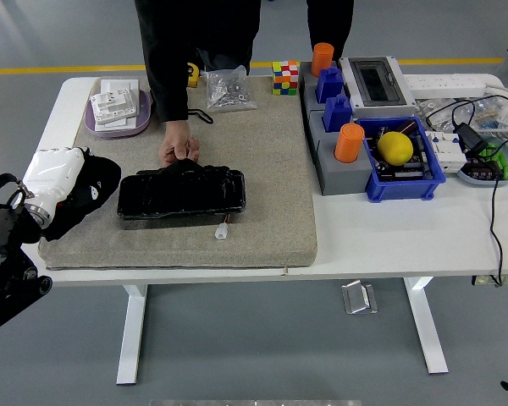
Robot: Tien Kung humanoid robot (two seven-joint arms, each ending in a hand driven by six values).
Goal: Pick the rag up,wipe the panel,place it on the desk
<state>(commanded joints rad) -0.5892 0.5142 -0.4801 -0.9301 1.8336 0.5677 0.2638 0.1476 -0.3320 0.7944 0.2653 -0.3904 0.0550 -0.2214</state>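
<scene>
The black panel (182,196) lies flat on the left half of the beige mat (271,169). A person's hand (179,150) holds its far edge. My left hand (55,178), white-covered, sits at the mat's left edge, a little left of the panel. It is shut on the black rag (91,193), which bunches under and to the right of the hand and rests on the mat. A strip of bare mat separates the rag from the panel. The fingers are mostly hidden by the rag. My right hand does not show.
A purple tray (118,125) of white boxes and a bag of screws (229,89) sit at the back left, a colour cube (285,76) beside them. Right of the mat stand a grey block with orange cylinders (349,142), a blue bin (404,182) with a yellow ball, and cables.
</scene>
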